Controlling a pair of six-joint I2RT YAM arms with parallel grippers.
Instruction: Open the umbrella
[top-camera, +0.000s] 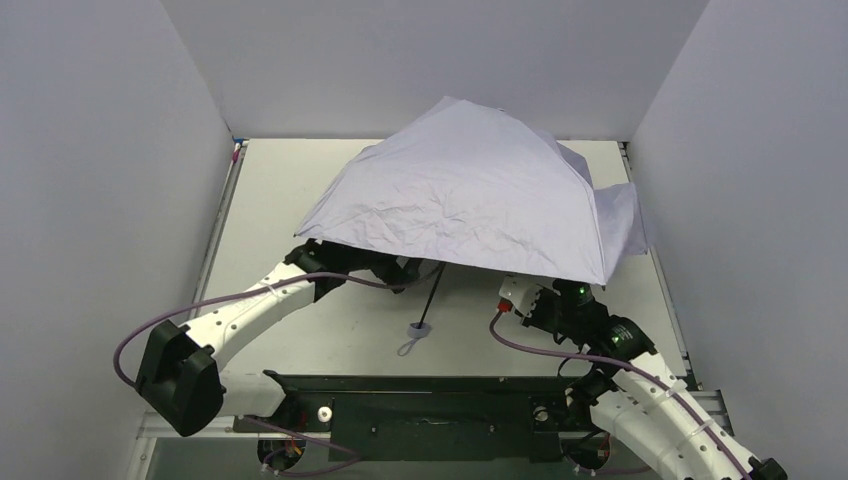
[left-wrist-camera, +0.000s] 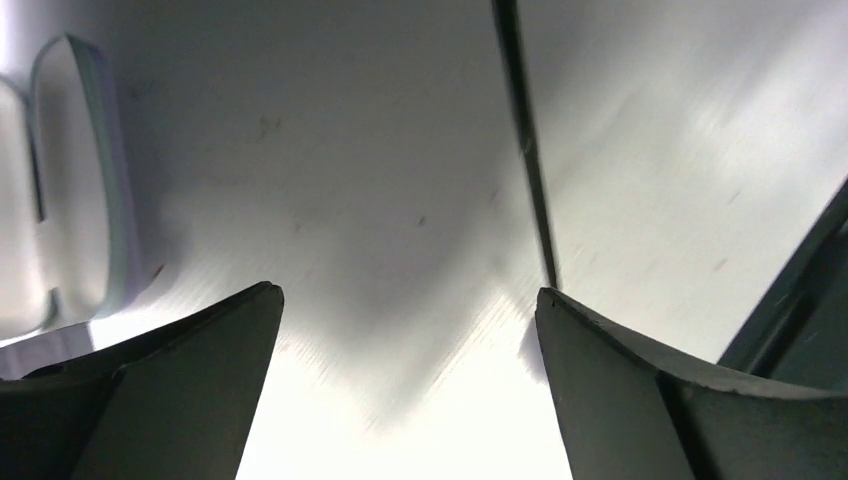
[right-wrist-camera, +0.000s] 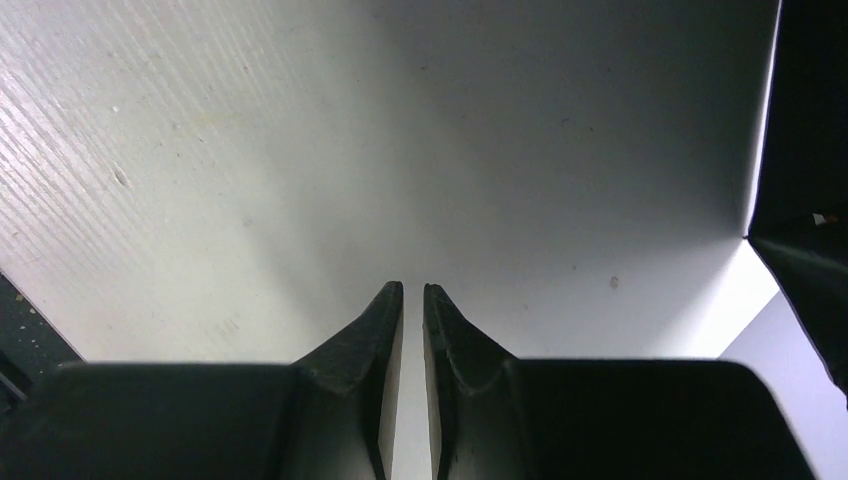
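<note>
- The umbrella (top-camera: 470, 200) is open at upper centre: wrinkled pale lavender canopy (top-camera: 400, 205), thin black shaft (top-camera: 433, 295).
- The left gripper (left-wrist-camera: 410, 300): jaws spread wide, empty.
- The right gripper (right-wrist-camera: 412, 292): jaws clenched on nothing.

- A pale table (top-camera: 270, 200) is pictured from above.
- An opened lavender umbrella (top-camera: 470, 190) is rested on it, the canopy tilted and the knob handle (top-camera: 420, 327) laid toward the near edge.
- A pale oval case (left-wrist-camera: 70, 180) is seen lying on the surface.
</note>
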